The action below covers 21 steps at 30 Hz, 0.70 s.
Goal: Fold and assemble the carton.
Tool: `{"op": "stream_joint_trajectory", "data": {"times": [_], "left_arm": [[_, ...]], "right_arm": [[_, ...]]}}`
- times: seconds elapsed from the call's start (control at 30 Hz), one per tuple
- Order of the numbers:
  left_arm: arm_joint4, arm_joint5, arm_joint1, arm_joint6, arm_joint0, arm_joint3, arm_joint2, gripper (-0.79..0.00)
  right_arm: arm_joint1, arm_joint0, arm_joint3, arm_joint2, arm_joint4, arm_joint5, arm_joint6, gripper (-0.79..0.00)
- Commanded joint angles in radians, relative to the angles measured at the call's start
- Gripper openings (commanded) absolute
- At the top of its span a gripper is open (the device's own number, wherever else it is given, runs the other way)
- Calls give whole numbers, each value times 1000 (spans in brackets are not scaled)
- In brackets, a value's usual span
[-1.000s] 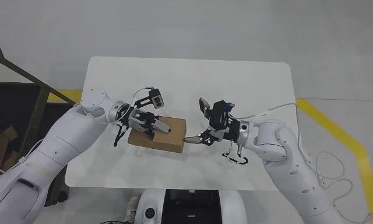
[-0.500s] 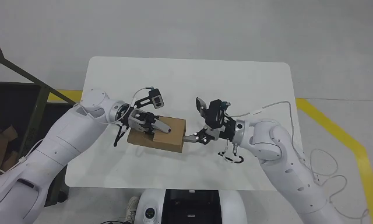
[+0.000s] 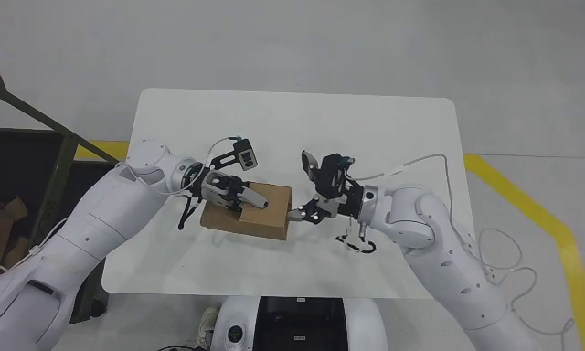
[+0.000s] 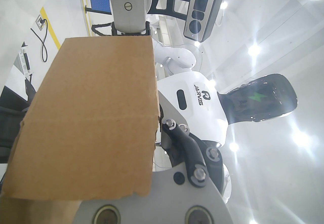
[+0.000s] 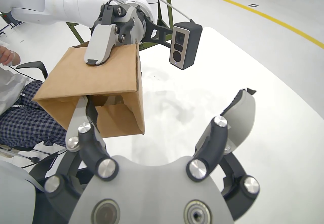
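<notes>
**Carton clamped by left gripper, right gripper spread at its open end**

Rounded white rectangular tabletop point(image 3: 366, 132) carried the work, and the plain brown corrugated cardboard carton point(image 3: 270, 218) sat over its near-left part, close to the front edge. Whether the carton rested on the surface or was held just above it could not be told. The carton was opened out into a box-shaped sleeve, lying on its side, with one open end facing the right arm.

The left gripper point(image 3: 256, 201) was closed on the carton's upper panel. One grey finger point(image 5: 97, 50) lay flat on top of that panel, near its far edge. In the left wrist view the panel stood between this gripper's two fingers.

The right gripper point(image 3: 300, 186) was spread wide and held nothing. One of its fingers point(image 5: 82, 111) pointed into the carton's open mouth, its tip just under the edge of the upper panel. The other stood well apart from the cardboard, over bare tabletop.

A black box-shaped wrist camera point(image 5: 184, 47) stuck out on a bracket beside the left gripper, just beyond the carton. A thin black looped cable point(image 3: 361, 246) hung from the right wrist.
</notes>
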Motion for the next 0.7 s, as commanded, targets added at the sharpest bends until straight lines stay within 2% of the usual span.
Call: {"op": "stream_joint_trajectory", "data": {"times": [0.0, 0.2, 0.67], "left_arm": [[0, 0, 0, 0, 0, 0, 0, -785], [0, 0, 0, 0, 0, 0, 0, -785], [0, 0, 0, 0, 0, 0, 0, -785]], "right_arm": [[0, 2, 0, -2, -1, 1, -2, 0], [5, -5, 6, 18, 4, 1, -7, 0], [42, -113, -57, 163, 3, -17, 10, 0]]}}
